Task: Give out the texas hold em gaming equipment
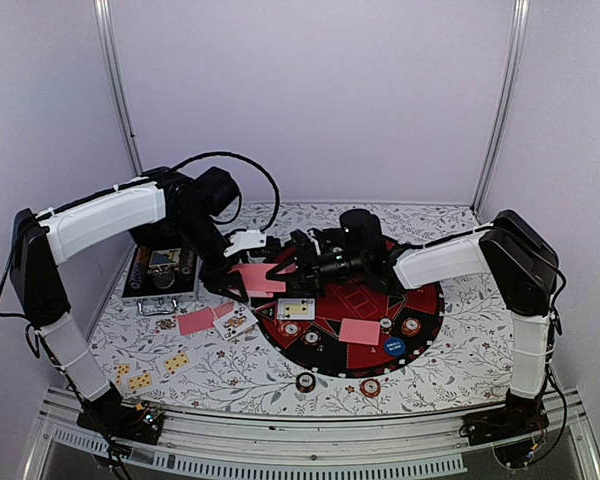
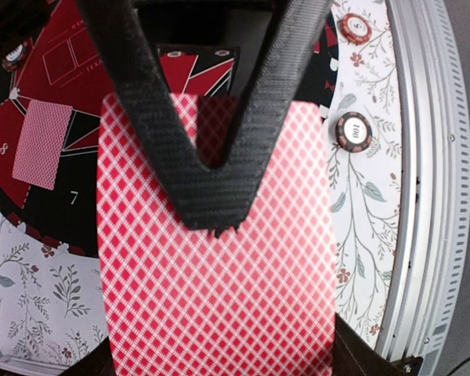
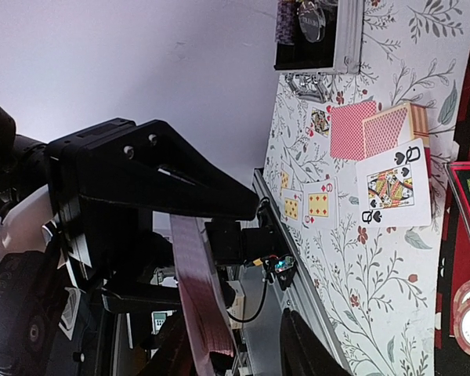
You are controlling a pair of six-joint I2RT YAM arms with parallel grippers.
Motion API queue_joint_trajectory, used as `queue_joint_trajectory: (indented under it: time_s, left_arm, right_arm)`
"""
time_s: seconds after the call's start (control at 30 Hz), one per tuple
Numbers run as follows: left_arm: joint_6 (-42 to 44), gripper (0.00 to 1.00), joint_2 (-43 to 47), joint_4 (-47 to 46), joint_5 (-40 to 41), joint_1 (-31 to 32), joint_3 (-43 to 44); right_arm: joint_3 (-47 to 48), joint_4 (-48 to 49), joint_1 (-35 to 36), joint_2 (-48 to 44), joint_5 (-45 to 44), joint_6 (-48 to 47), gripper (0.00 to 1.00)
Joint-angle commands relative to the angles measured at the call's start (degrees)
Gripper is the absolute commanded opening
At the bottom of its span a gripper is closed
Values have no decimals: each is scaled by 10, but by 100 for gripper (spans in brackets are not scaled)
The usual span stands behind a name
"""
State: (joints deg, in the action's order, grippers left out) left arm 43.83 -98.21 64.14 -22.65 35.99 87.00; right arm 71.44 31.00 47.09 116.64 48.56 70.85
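Left claw [image 2: 211, 218] pinching diamond-patterned red card [image 2: 219, 313], ribbed black fingers [image 2: 141, 117]

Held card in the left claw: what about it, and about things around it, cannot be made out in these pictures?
- Held card face: every view shows only its back or edge.
- Right claw fingers: cut off by the bottom edge of the right wrist view, so contact with the card is unclear.
- Case contents: cut off by the top edge there, too small in the top view.
- Blue disc lettering: too small, top view.
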Motion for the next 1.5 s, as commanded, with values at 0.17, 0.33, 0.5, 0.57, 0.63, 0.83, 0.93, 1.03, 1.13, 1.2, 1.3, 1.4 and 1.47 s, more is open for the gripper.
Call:
queue_joint_trajectory:
  time_s: [0.17, 0.33, 0.5, 0.57, 0.63, 0.83, 0.93, 1.03, 1.13, 1.2, 1.3, 1.4, 1.47]
  left_arm:
    - [0, 35, 5, -2, -10, -3, 15]
    - [0, 35, 5, -1, -8, -4, 13]
    - [0, 35, 4, -2, -5, -3, 11]
    - [0, 35, 4, -3, -4, -4, 9]
    - [0, 35, 3, -2, -4, -4, 8]
    - [1, 35, 4, -2, -4, -4, 8]
    - [1, 35, 4, -1, -4, -4, 8]
    - [1, 35, 5, -1, -5, -4, 8]
    - [1, 34, 5, -1, -6, -4, 8]
    - [1, 35, 5, -1, -6, -4, 8]
    - [1, 35, 4, -1, -6, -4, 10]
    - [0, 34, 2, -1, -6, -4, 14]
    - [-1, 35, 2, -1, -5, -4, 16]
  right_arm:
    - [-38, -25, -19, -39, -3, -14, 25]
    - [-52, -29, -29, -58, -1, -18, 16]
    - [-59, -28, -34, -71, 5, -17, 5]
    - [-61, -26, -35, -74, 6, -15, 5]
    - [-59, -24, -36, -77, 12, -13, 15]
    - [-77, -18, -39, -92, 11, -11, 52]
    - [-92, -16, -42, -103, 6, -9, 52]
    - [-102, -8, -43, -108, -1, -3, 50]
    - [-105, 8, -43, -113, -5, 5, 49]
    - [-103, 25, -41, -112, -2, 14, 49]
    - [-83, 35, -32, -97, 7, 23, 49]
    - [-64, 41, -19, -74, 14, 30, 47]
    - [-51, 48, -12, -62, 20, 34, 45]
